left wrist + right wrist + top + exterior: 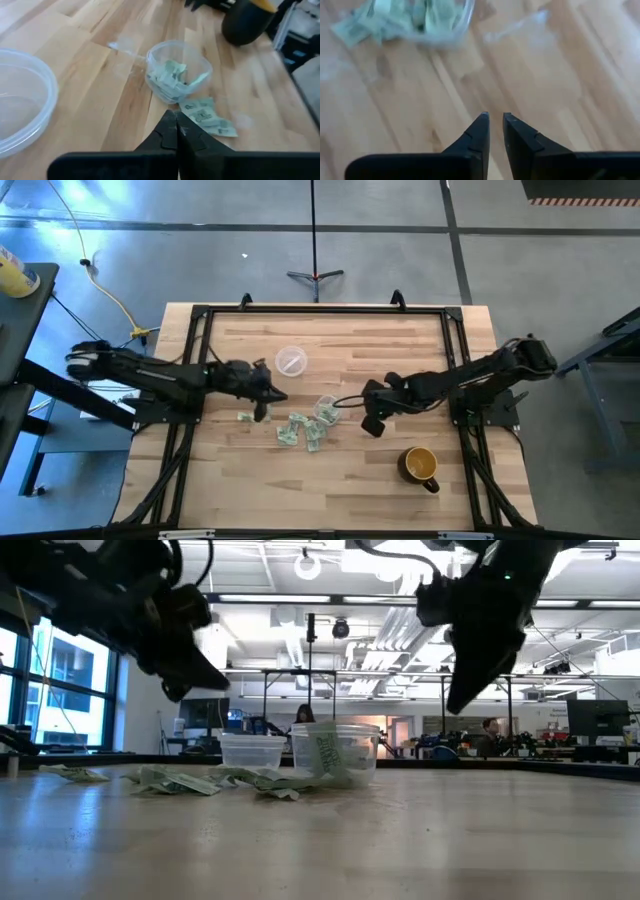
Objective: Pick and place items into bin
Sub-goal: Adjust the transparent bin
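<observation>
The bin, a small clear plastic cup (327, 408), stands upright mid-table and holds several pale green and white pieces (172, 75). More pieces lie flat on the wood to its left (290, 430), (245, 417), and some show beside the cup in the left wrist view (207, 116). My left gripper (265, 395) is shut and empty. It hovers above the table left of the cup (177, 72) and points toward it. My right gripper (372, 420) hovers right of the cup, empty, its fingers (482, 127) a narrow gap apart. The cup also shows in the low view (335, 752).
A clear round tub (291, 361) lies behind the cup toward the far edge. A black mug with a mustard-yellow inside (420, 464) stands near the right front. Bare wood lies along the near side and between the cup and the mug.
</observation>
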